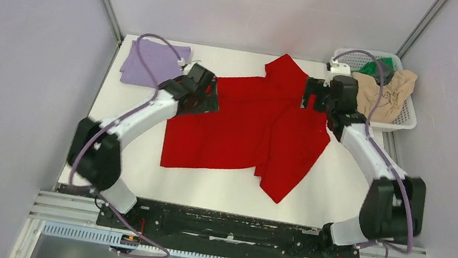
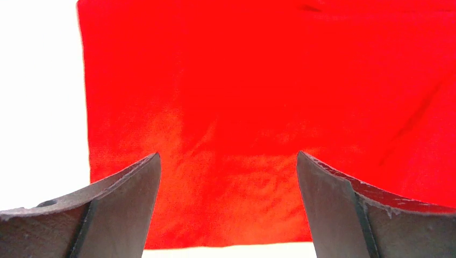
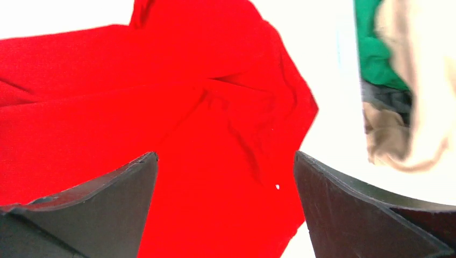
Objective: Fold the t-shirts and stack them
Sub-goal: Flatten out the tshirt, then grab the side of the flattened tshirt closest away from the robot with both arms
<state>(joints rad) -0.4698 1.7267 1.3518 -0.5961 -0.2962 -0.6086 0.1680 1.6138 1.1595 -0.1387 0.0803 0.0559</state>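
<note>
Red t-shirt (image 1: 247, 128) is lying on the bench (image 1: 217, 192), at its middle, spread out but rumpled, with its right side doubled over itself. Left end effector (image 2: 228, 161) is being held over the shirt's far left corner, fingers wide apart, nothing being gripped. Right end effector (image 3: 226, 161) is being held over the far right part, likewise wide and empty. Lavender t-shirt (image 1: 150, 62) is lying, folded flat, at the bench's far left corner. Beige t-shirt (image 1: 389, 91) and green t-shirt (image 1: 377, 69) are being contained in the white basket (image 1: 411, 112) at far right.
</note>
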